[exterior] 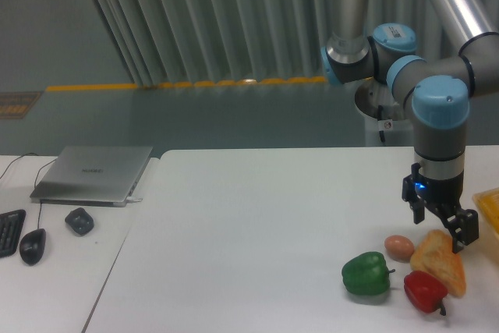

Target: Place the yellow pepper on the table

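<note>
The tool [442, 228] is hanging at the right of the bench [257, 224], fingers spread and holding nothing, high above the table that holds a croissant-like bread piece [441, 261]. An egg [399, 247], a green pepper [366, 274] and a red pepper [425, 291] are lying close around it. The yellow pepper is not clearly showing; only a yellow object [487, 207] is peeking in at the right edge. The tool is hanging well clear of the bread and the egg, though everything is crowding together.
</note>
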You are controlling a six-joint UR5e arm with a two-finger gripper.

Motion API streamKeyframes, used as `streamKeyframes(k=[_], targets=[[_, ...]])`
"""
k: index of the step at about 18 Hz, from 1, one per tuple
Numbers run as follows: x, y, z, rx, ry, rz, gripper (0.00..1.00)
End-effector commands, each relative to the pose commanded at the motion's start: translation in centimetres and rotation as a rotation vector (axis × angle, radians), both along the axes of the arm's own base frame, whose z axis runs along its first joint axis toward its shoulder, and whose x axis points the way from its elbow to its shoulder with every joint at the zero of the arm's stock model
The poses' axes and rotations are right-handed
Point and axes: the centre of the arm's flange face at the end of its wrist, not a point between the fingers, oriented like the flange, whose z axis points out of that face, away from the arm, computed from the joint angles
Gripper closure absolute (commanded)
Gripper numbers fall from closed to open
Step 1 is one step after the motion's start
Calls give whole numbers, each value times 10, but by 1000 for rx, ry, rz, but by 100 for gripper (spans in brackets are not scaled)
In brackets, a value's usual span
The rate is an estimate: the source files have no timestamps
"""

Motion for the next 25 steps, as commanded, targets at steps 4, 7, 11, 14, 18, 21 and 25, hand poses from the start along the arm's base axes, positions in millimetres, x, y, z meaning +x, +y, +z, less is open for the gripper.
streamKeyframes(k=[4,7,11,14,18,21,25], targets=[[-9,-1,-3,-2,-2,11,0],[-31,-21,-9,-18,-1,14,0],[-74,-47,-17,-29,2,28,0],[-93,-67,-20,-45,2,-58,0],[-111,-91,-23,-65,2,-148,0],[-131,-120,-23,-78,4,-216,0],[-148,-148,-33,-86,-14,-199,0]])
